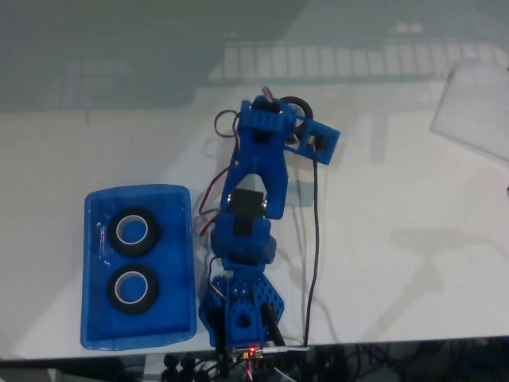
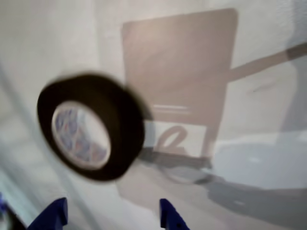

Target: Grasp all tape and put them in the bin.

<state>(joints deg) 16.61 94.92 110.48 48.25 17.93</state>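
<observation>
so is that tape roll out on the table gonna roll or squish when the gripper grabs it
The tape roll looks like a thick ring with a pale core, so probably stiff enough not to squish. Its round rim suggests it could roll away if nudged on edge. The gripper shows its two blue fingertips apart below it, likely wide enough to straddle it.

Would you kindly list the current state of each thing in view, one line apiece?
Bin: on the table, holding two tape rolls.
Upper roll in bin: lying flat.
Lower roll in bin: lying flat.
Third roll: outside the bin, ahead of the gripper, not gripped.
Gripper: open, fingertips apart, empty.
</observation>
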